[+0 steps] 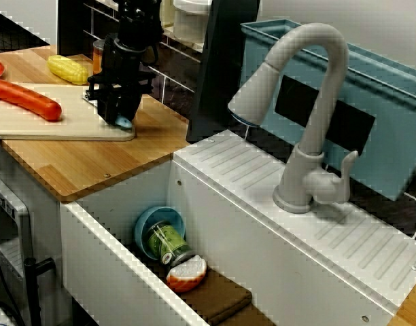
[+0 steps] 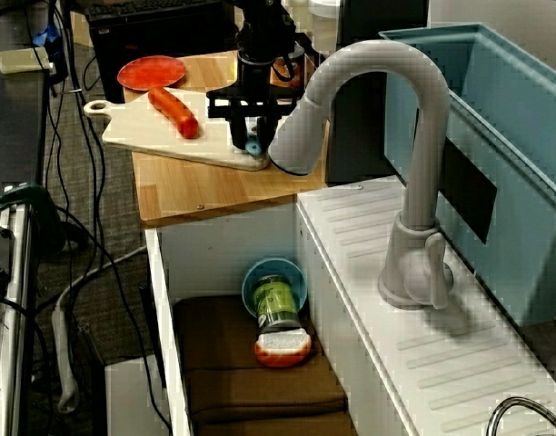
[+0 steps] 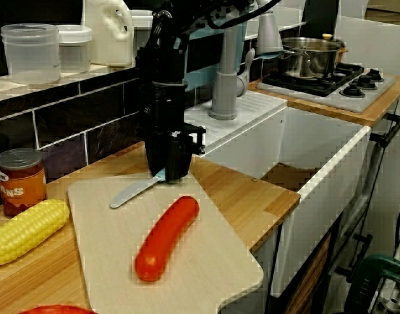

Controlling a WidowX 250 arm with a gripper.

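The board [image 3: 206, 261] bears the sausage [image 3: 166, 237] and, near it, the knife [image 3: 131, 194], blade flat. The gripper [image 3: 168, 173] straddles the handle [image 1: 124, 123]; whether it clamps cannot be told. A firm hold likely needs the handle centred in the jaws.

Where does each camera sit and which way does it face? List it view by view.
Sink-front view: high beside the sink, facing the faucet and cutting board; arm and gripper show.
Overhead view: above the sink's far end, looking along it to the board; arm and gripper show.
Counter view: low at the counter end, facing across the board toward the stove; arm and gripper show.
All share gripper, sausage and board.
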